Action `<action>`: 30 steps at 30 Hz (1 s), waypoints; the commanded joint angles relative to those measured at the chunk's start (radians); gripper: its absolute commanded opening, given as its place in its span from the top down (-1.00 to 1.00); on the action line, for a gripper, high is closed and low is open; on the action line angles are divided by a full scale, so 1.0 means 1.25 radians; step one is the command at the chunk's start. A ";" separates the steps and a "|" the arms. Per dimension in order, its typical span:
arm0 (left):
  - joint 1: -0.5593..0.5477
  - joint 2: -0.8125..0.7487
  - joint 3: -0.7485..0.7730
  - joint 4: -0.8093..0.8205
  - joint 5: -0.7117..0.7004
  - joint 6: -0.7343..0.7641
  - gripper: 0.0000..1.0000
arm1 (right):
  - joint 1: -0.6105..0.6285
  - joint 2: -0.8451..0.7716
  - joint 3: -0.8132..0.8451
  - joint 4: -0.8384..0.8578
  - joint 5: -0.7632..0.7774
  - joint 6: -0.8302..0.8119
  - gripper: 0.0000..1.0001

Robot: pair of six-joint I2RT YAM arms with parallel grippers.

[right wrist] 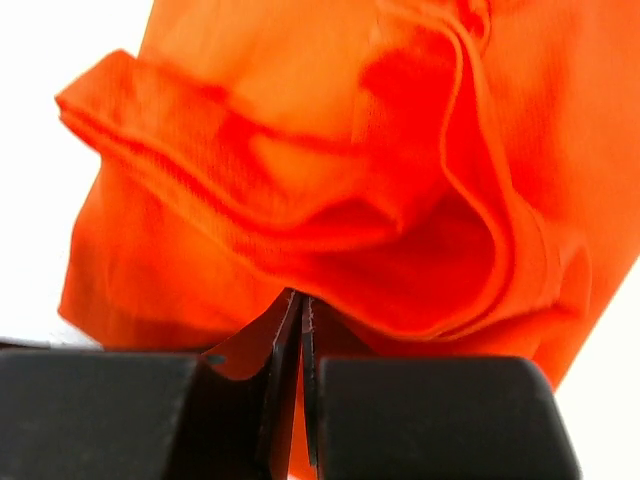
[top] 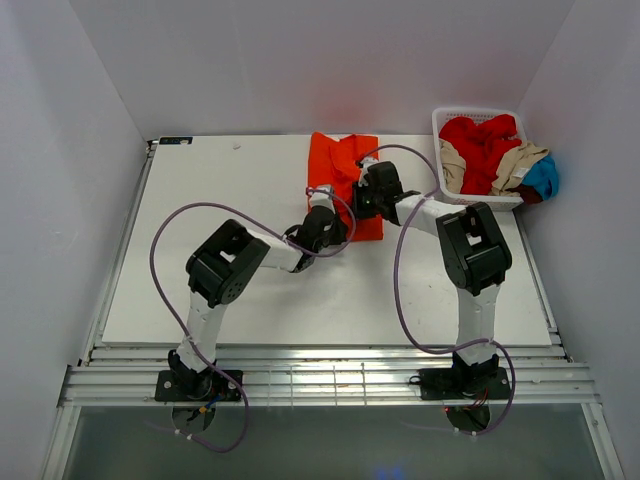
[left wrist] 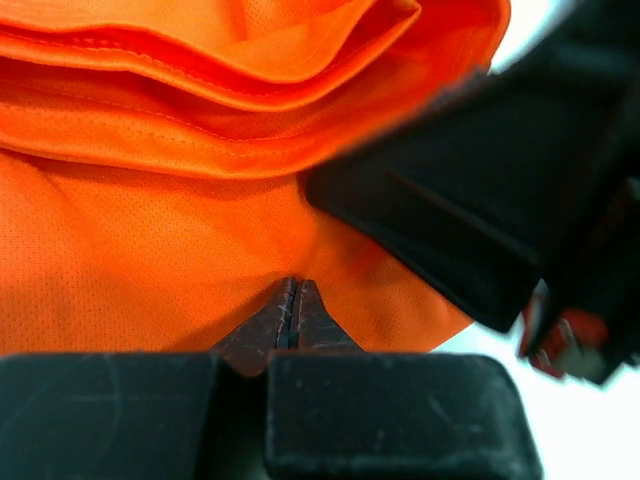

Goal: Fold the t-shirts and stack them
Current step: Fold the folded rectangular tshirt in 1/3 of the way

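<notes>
The bright orange t-shirt [top: 335, 160] lies partly folded at the back middle of the white table [top: 187, 227]. My left gripper [top: 325, 222] is at its near left edge. In the left wrist view this gripper [left wrist: 295, 285] is shut, its tips pinching the orange cloth [left wrist: 150, 250], with folded layers bunched above. My right gripper [top: 362, 200] is on the shirt's near right part. In the right wrist view it [right wrist: 300, 297] is shut on a fold of the orange cloth [right wrist: 300, 180], with cloth showing between the jaws. Red [top: 480, 140], tan [top: 515, 165] and blue [top: 545, 175] shirts lie in the basket.
The white lattice basket [top: 470, 112] stands at the back right corner of the table. White walls close in the left, back and right sides. My right arm's black wrist [left wrist: 480, 200] shows close beside the left gripper. Purple cables loop over the table near both arms.
</notes>
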 commanded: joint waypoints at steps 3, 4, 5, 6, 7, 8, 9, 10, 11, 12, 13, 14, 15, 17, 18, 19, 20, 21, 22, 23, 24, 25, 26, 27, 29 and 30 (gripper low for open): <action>-0.031 -0.036 -0.105 -0.060 -0.005 -0.025 1.00 | 0.014 -0.007 -0.001 0.055 -0.015 0.023 0.85; -0.036 -0.040 -0.116 -0.058 -0.005 -0.028 1.00 | 0.015 -0.010 -0.007 0.059 -0.015 0.025 0.84; -0.041 -0.045 -0.129 -0.052 -0.005 -0.033 1.00 | 0.017 -0.012 -0.012 0.061 -0.015 0.026 0.85; -0.052 -0.056 -0.156 -0.049 -0.008 -0.038 1.00 | 0.017 -0.017 -0.018 0.065 -0.015 0.029 0.84; -0.060 -0.064 -0.170 -0.046 -0.009 -0.050 1.00 | 0.019 -0.019 -0.034 0.076 -0.014 0.032 0.84; -0.067 -0.071 -0.188 -0.037 -0.011 -0.057 1.00 | 0.022 -0.023 -0.040 0.080 -0.011 0.035 0.85; -0.083 -0.087 -0.223 -0.032 -0.021 -0.063 1.00 | 0.022 -0.029 -0.045 0.083 -0.009 0.037 0.85; -0.093 -0.096 -0.242 -0.026 -0.028 -0.077 1.00 | 0.022 -0.030 -0.056 0.087 -0.006 0.040 0.85; -0.102 -0.104 -0.259 -0.026 -0.037 -0.086 1.00 | 0.026 -0.034 -0.061 0.087 -0.001 0.042 0.84; -0.121 -0.121 -0.298 -0.025 -0.050 -0.103 1.00 | 0.026 -0.040 -0.071 0.088 0.006 0.041 0.85; -0.132 -0.130 -0.318 -0.022 -0.057 -0.114 1.00 | 0.027 -0.045 -0.077 0.087 0.012 0.041 0.84; -0.141 -0.139 -0.337 -0.022 -0.063 -0.126 1.00 | 0.028 -0.050 -0.084 0.087 0.016 0.040 0.85; -0.156 -0.146 -0.356 -0.022 -0.068 -0.138 1.00 | 0.028 -0.062 -0.090 0.088 0.024 0.040 0.85; -0.172 -0.168 -0.411 -0.020 -0.073 -0.180 1.00 | 0.031 -0.075 -0.114 0.092 0.033 0.040 0.85; -0.191 -0.177 -0.427 -0.020 -0.075 -0.191 1.00 | 0.031 -0.092 -0.120 0.094 0.034 0.039 0.85; -0.203 -0.184 -0.442 -0.019 -0.079 -0.201 1.00 | 0.031 -0.099 -0.126 0.097 0.035 0.040 0.85; -0.213 -0.197 -0.466 -0.017 -0.087 -0.217 1.00 | 0.033 -0.109 -0.135 0.093 0.037 0.039 0.85; -0.236 -0.205 -0.475 -0.019 -0.091 -0.218 1.00 | 0.033 -0.130 -0.136 0.089 0.043 0.039 0.84; -0.248 -0.211 -0.481 -0.019 -0.095 -0.219 1.00 | 0.036 -0.141 -0.137 0.086 0.044 0.037 0.84; -0.258 -0.226 -0.493 -0.020 -0.108 -0.221 1.00 | 0.038 -0.153 -0.138 0.080 0.046 0.037 0.84; -0.278 -0.234 -0.497 -0.020 -0.113 -0.221 1.00 | 0.039 -0.177 -0.141 0.066 0.053 0.035 0.84; -0.285 -0.242 -0.501 -0.021 -0.118 -0.222 1.00 | 0.047 -0.191 -0.144 0.060 0.057 0.034 0.84; -0.291 -0.249 -0.503 -0.022 -0.127 -0.223 1.00 | 0.049 -0.208 -0.149 0.054 0.065 0.032 0.84; -0.302 -0.264 -0.503 -0.025 -0.128 -0.221 1.00 | 0.055 -0.245 -0.162 0.040 0.079 0.029 0.84; -0.314 -0.285 -0.502 -0.033 -0.135 -0.218 1.00 | 0.074 -0.292 -0.176 0.020 0.097 0.024 0.85; -0.327 -0.311 -0.497 -0.036 -0.144 -0.210 1.00 | 0.084 -0.347 -0.192 -0.012 0.142 0.017 0.82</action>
